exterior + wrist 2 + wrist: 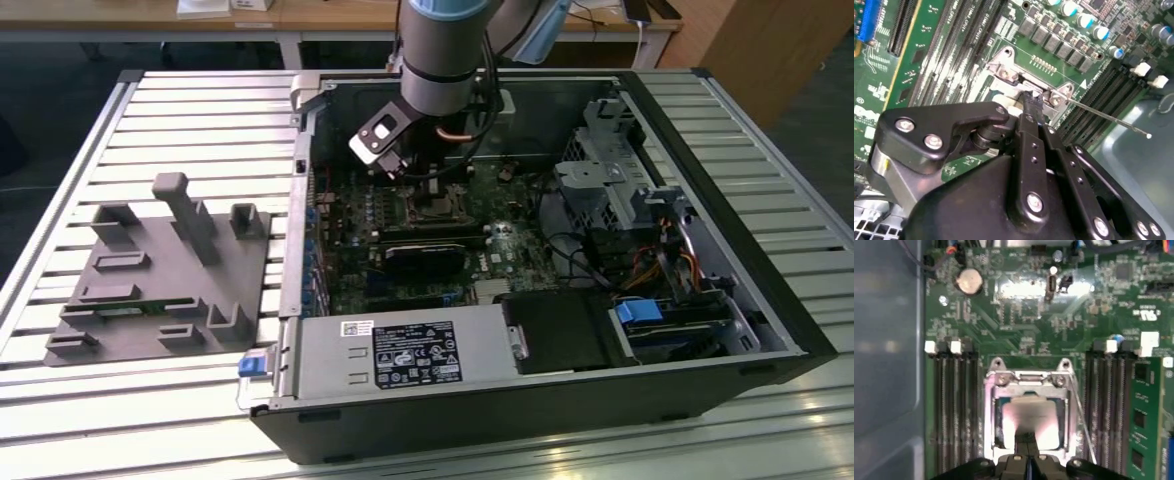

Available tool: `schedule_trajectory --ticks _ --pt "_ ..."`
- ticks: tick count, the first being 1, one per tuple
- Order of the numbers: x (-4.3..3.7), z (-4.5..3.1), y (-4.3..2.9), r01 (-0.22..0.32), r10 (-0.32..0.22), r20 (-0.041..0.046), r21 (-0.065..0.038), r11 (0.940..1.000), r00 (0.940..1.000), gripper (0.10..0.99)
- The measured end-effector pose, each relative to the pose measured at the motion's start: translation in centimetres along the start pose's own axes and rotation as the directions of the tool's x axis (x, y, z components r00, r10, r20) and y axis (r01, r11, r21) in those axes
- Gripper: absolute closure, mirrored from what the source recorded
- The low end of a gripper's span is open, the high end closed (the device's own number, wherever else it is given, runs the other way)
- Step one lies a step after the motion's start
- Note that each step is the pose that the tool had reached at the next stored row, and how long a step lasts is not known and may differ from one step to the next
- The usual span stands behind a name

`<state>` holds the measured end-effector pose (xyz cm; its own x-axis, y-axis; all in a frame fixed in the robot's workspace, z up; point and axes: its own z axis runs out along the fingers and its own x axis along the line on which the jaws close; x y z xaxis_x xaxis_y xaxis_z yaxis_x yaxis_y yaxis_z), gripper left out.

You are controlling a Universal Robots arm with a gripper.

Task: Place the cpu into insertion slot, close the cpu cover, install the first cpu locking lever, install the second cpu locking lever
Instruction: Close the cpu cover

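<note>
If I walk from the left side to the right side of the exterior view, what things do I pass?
Grey rack → the case's silver wall → gripper → silver drive cage.

Room straight above the square silvery-rimmed insertion slot (1029,376) is taken: black tool (1028,442) sits tip-down over it, fingers (1026,135) pressed together. Thin silver wire lever (1081,407) angles out from the slot's rim across the long black memory slots (1104,405) on that side. Matching slots flank the opposite side, low. Flat green board (1019,315) past the slot is open. Large black rectangular block (424,255) near the slot; silver drive cage (601,170) and dark cables (585,262) well apart, toward the exterior view's right.
</note>
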<state>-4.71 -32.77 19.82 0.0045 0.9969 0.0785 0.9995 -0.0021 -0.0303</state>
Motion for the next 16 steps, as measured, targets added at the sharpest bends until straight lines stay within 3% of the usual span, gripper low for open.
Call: schedule_trajectory --ticks 3,8,12,16 --pt "0.16 -0.35 0.03 0.000 0.000 -0.0049 -0.002 1.0000 1.0000 0.980" --pt "0.26 -1.57 -0.01 0.000 0.000 -0.0038 -0.002 1.0000 1.0000 0.980" --pt "0.25 -1.48 -0.30 0.000 0.000 -0.0037 -0.002 1.0000 1.0000 0.980" --pt "0.21 -0.92 -0.36 0.000 0.000 -0.0036 0.000 1.0000 1.0000 0.980"
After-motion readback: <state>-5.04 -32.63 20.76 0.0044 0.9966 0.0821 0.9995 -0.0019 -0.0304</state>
